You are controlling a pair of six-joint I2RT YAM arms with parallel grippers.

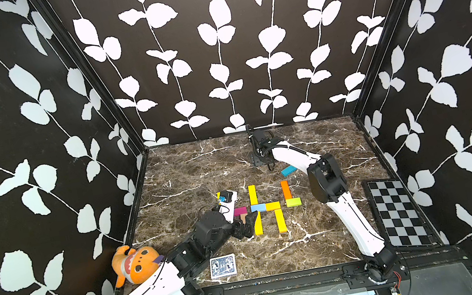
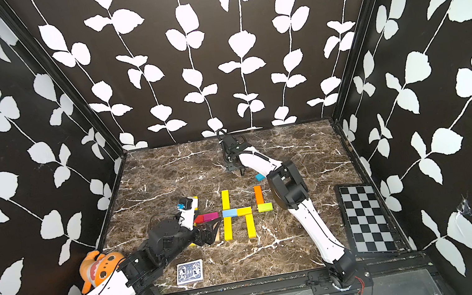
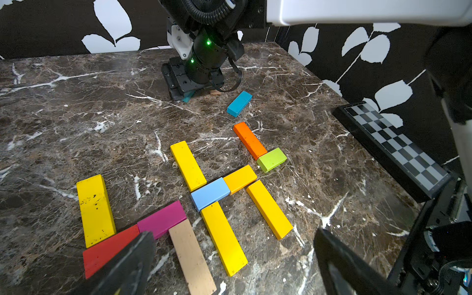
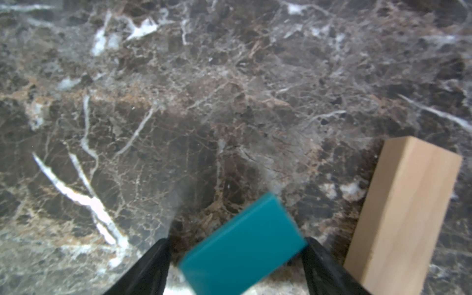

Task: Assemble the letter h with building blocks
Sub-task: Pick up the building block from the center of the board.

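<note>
— Where is the teal block (image 4: 250,229) sitting?
— Between the fingers of the right claw (image 4: 236,241), a tan block (image 4: 403,209) lying just beside; blur is hiding whether they're pinching it. The left claw (image 3: 233,233) is gaping wide, just beside the letter h (image 3: 209,192).

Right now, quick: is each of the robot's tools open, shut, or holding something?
Left tool: open, holding nothing.
Right tool: the teal block sits between its fingers; whether it grips it cannot be told.

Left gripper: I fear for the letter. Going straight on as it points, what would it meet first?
Likely the yellow block beside the tan block, ahead between the left gripper's open fingers; depth unclear.
</note>
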